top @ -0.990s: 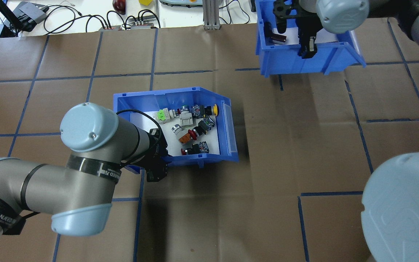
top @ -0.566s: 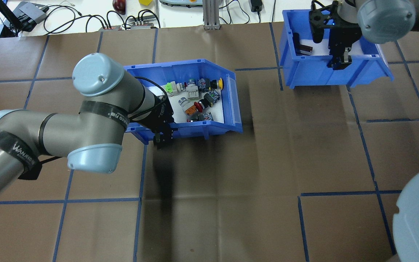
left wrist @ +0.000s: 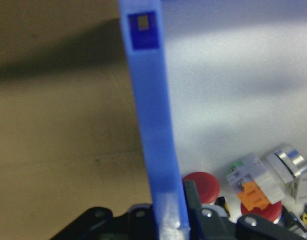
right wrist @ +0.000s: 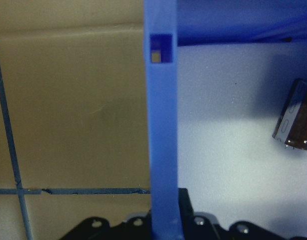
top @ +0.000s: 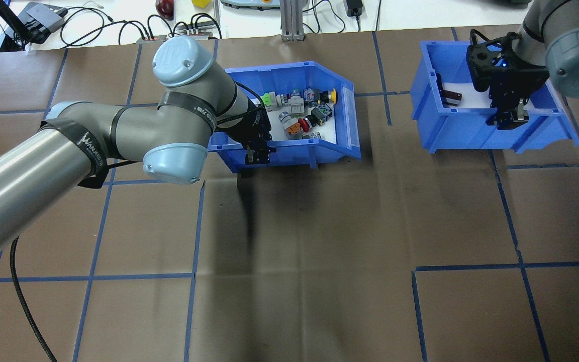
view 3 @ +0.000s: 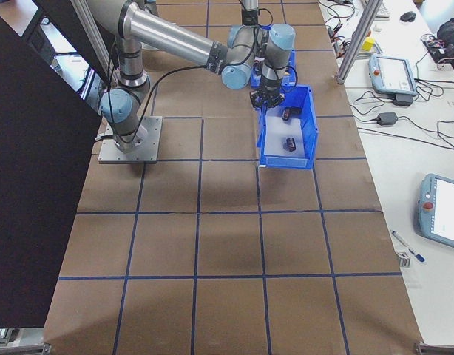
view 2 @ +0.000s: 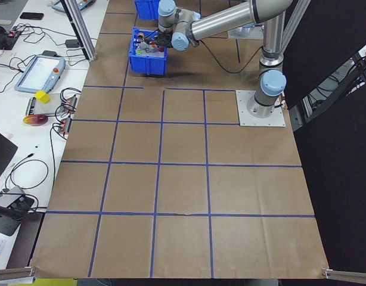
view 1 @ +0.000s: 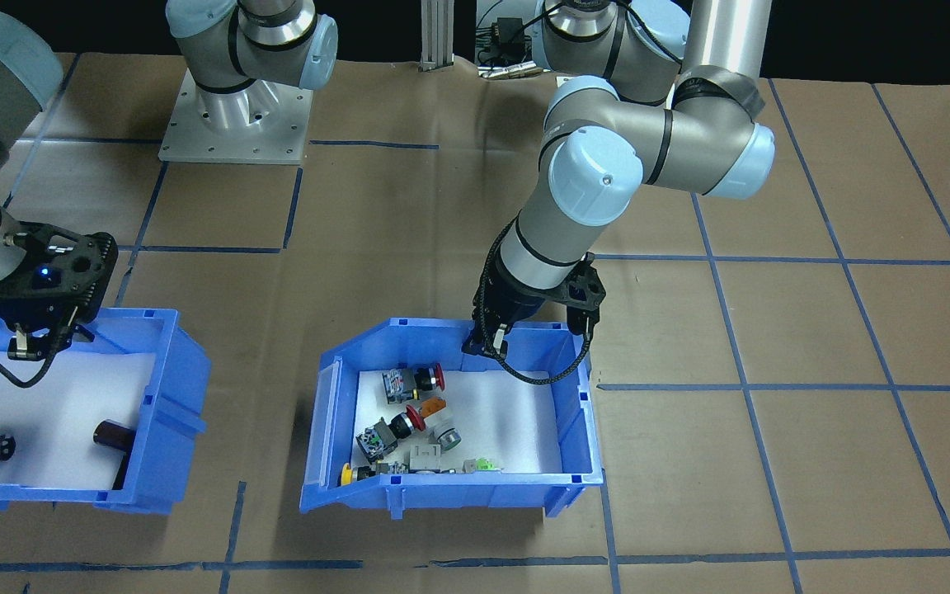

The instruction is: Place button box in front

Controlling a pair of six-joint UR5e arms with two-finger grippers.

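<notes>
Carried farther forward: button box [top: 289,146], near wall pinched by left hand [top: 257,153]; wrist view alone confirms. Two bins; right hand [top: 508,119] pinches second bin [top: 465,133].

1. The button box [top: 289,153] sits farther from the robot and more to the right in the overhead view than a second ago, now near the table's far edge.
2. The left gripper [top: 256,155], clamped on the box's near wall, has travelled with it; the left arm [top: 118,130] is stretched further out.
3. The second blue bin [top: 470,136], held by the right gripper [top: 508,118], has shifted rightward.
</notes>
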